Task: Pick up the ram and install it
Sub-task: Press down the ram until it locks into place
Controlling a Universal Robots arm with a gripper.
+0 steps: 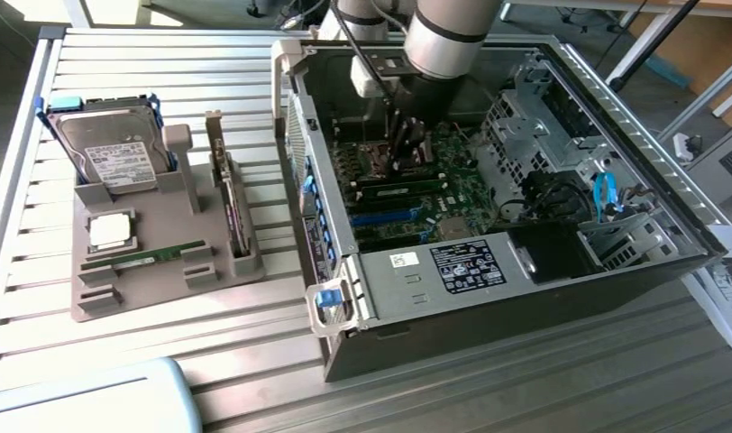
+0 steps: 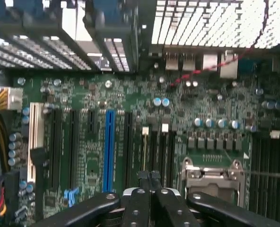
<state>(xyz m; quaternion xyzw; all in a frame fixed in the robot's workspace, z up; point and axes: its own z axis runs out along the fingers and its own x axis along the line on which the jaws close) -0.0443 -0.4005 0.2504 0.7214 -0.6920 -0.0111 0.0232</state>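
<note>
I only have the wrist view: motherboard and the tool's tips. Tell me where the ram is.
Observer: A ram stick stands on its long edge in the grey holder on the table, outside the computer case, toward the exterior view's left.
Operator: Report where the arm is relative to it.
Observer: The arm reaches down inside the open case. The tool is over the motherboard, well apart from that stick.
Operator: List what else sits in the holder.
Observer: A hard drive standing on edge, a square silver processor chip and an upright expansion card.
</note>
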